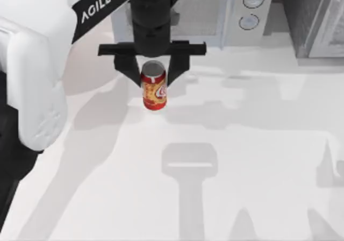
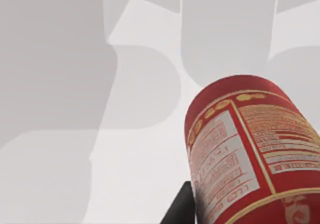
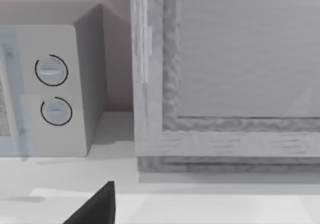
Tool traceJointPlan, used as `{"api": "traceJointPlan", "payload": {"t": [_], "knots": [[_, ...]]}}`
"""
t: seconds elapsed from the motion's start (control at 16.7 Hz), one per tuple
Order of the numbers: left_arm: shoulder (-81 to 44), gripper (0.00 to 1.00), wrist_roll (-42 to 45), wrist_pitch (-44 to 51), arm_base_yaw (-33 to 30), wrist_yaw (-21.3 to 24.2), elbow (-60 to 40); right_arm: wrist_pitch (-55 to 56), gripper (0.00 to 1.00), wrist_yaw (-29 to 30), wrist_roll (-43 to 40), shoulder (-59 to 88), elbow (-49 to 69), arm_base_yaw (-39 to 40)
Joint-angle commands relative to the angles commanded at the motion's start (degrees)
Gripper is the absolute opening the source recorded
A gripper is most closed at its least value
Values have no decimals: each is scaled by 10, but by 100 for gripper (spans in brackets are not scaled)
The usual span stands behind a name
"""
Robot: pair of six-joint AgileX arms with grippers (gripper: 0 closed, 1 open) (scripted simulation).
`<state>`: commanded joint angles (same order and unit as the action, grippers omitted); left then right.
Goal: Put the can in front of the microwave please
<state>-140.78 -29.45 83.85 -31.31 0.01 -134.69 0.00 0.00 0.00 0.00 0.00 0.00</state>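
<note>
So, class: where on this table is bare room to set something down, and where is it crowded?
Bare: the table right of the can and all along its near side. Crowded: the far edge, where the microwave and a darker appliance stand, with the left gripper around the can.

Red-orange can (image 1: 153, 89) upright (silver top) before pale blue-grey microwave (image 1: 236, 9).

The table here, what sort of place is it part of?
Probably a simulated kitchen counter: a pale microwave with two dials and a darker grey appliance stand along the far edge of a white table, where the left gripper straddles a drink can.
</note>
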Motion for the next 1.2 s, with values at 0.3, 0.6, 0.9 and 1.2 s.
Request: {"api": "traceJointPlan", "payload": {"t": [0.3, 0.6, 0.9, 1.2], "knots": [[0, 98, 0, 0, 0, 0, 0, 0, 100, 0, 0, 0, 0, 0], [0, 100, 0, 0, 0, 0, 0, 0, 100, 0, 0, 0, 0, 0], [-1, 100, 0, 2, 1, 0, -2, 0, 100, 0, 0, 0, 0, 0], [-30, 100, 0, 65, -1, 0, -94, 0, 100, 0, 0, 0, 0, 0]]}}
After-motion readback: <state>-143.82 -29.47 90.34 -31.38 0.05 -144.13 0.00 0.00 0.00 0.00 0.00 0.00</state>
